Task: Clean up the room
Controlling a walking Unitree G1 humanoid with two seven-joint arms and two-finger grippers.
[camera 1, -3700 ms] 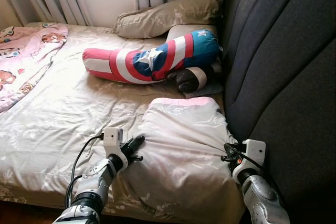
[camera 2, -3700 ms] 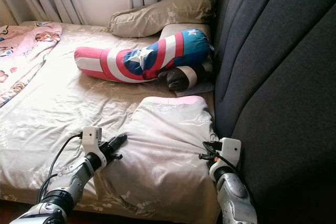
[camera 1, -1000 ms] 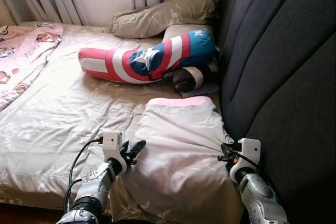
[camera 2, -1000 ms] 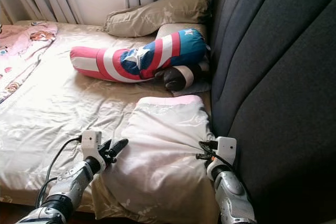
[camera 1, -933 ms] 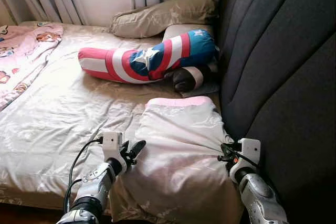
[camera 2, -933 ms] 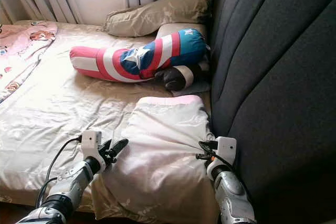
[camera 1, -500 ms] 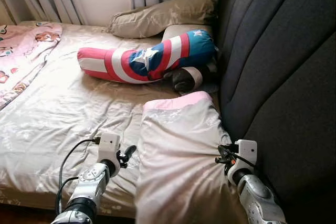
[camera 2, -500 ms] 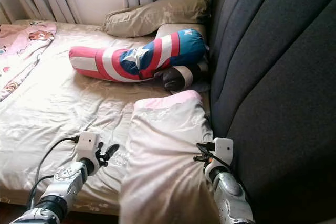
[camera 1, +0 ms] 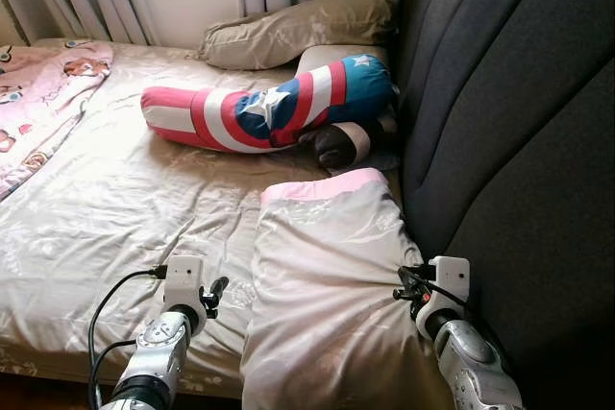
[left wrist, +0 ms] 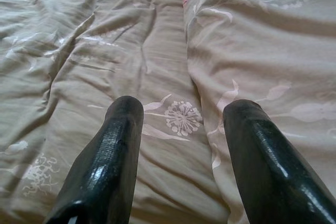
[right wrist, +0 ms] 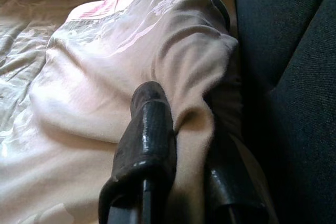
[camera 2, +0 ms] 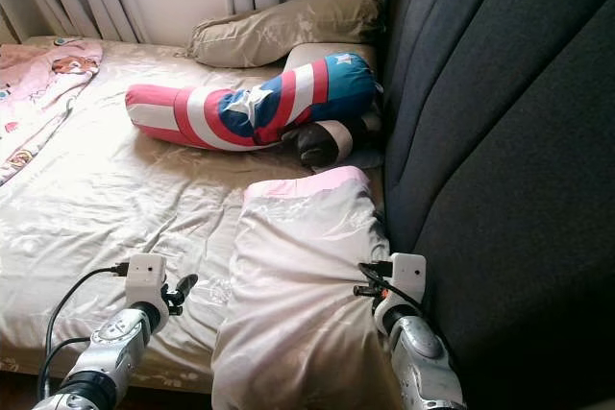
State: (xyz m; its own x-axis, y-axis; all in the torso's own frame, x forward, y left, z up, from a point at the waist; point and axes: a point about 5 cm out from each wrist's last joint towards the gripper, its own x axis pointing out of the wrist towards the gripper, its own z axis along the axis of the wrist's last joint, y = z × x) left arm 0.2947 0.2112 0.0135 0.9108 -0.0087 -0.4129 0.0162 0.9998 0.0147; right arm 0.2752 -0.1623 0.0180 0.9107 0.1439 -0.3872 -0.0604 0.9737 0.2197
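A beige pillow (camera 1: 327, 285) with a pink far edge lies on the bed against the dark headboard, at the near right. My right gripper (camera 1: 405, 283) is at the pillow's right side and is shut on a fold of its cover; in the right wrist view one finger (right wrist: 149, 129) presses into the bunched cloth. My left gripper (camera 1: 213, 293) hovers over the bedsheet (camera 1: 125, 208) just left of the pillow, apart from it. Its two fingers (left wrist: 113, 150) stand open with nothing between them, and the pillow's edge (left wrist: 262, 51) lies beside them.
A long red, white and blue bolster (camera 1: 269, 108) lies across the bed's far part, with a dark round cushion (camera 1: 341, 144) in front of it and a beige pillow (camera 1: 298, 28) behind. A pink patterned blanket (camera 1: 38, 93) covers the far left. The grey padded headboard (camera 1: 509, 141) walls the right side.
My left gripper has drawn back to the left, away from the pillow's left edge. That side of the pillow has settled and looks narrower. The right gripper keeps its hold.
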